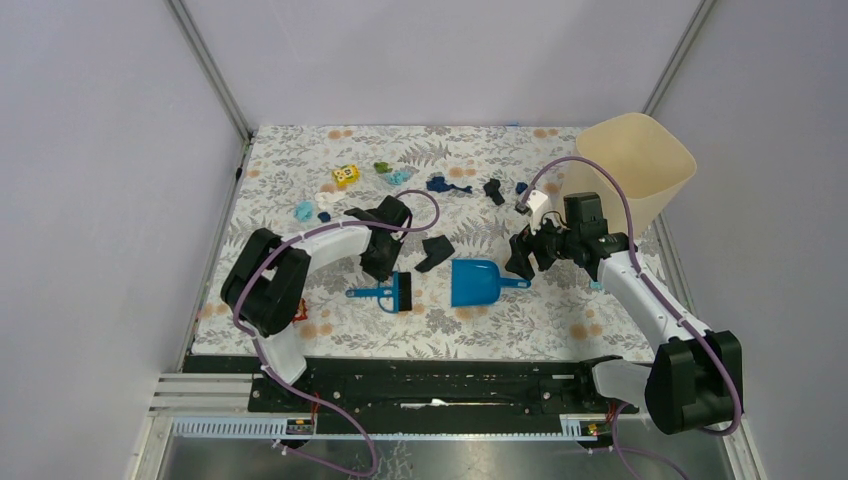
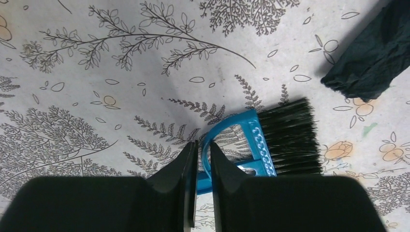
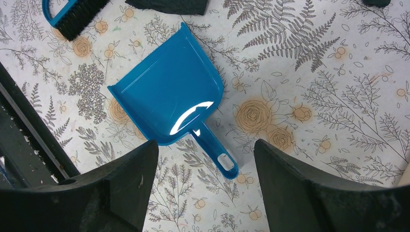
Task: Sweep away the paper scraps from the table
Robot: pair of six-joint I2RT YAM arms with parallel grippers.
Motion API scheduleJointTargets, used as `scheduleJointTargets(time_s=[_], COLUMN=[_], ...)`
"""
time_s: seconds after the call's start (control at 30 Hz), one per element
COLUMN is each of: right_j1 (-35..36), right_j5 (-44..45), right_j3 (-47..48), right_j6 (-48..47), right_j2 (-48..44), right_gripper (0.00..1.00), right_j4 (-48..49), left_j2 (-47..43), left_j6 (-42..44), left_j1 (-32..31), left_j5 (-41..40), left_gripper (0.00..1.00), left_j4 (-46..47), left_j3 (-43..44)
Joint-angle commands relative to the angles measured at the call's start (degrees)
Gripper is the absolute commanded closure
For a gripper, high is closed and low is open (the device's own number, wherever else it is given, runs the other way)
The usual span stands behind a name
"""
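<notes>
Paper scraps lie across the far half of the table [image 1: 300, 150]: navy [image 1: 447, 186], black [image 1: 494, 190], light blue [image 1: 305, 211], green [image 1: 382, 167], and a larger black piece [image 1: 436, 250], also seen as a dark scrap [image 2: 372, 63]. A blue brush [image 1: 392, 293] with black bristles [image 2: 285, 140] lies flat. My left gripper [image 2: 202, 145] is drawn close on the thin blue loop of its handle, which passes between the jaws against the right one. A blue dustpan [image 3: 169, 96] lies beside the brush. My right gripper [image 3: 205, 150] hangs open well above the dustpan's handle, holding nothing.
A beige bin [image 1: 635, 170] stands at the far right corner behind the right arm. A yellow cube [image 1: 346, 176] sits among the far scraps. Something small and red [image 1: 300, 313] shows by the left arm's base. A black rail runs along the near edge.
</notes>
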Motion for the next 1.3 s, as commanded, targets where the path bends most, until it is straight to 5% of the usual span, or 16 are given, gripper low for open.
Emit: scheduleJointTargets(time_s=[0.0,0.17,0.47,0.7,1.1,1.27], right_j1=[-0.3,-0.2,-0.3,-0.3,-0.3,-0.3], right_j5=[-1.4,-1.5,-6.3,-18.7,-27.4,-27.0], right_j3=[0.8,0.8,1.9,3.2,-3.0,-3.5], right_j6=[-0.8,-0.7,3.6,14.7,32.3,33.4], right_j2=[0.1,0.5,2.7,6.5,3.2,4.0], right_gripper=[0.21,0.21,0.17,0.13,0.07,0.16], right_j4=[-0.4,-0.4,-0.6,0.6,16.6,17.6], left_j2=[1.1,-0.2,-14.2,-18.2,-15.6,-14.2], left_j6=[1.0,1.1,3.0,1.7,-6.9,-9.8], left_j1=[0.2,0.2,-4.4,-10.2,-15.3,-16.3], left_j5=[2.7,2.5,6.6,11.8,14.4,14.9], left_gripper=[0.84,1.00,1.00,1.00,1.00,1.00], left_j4=[2.0,3.6,7.6,10.7,20.6,22.7], left_j3=[-0.6,-1.7,-2.0,0.7,3.6,5.1])
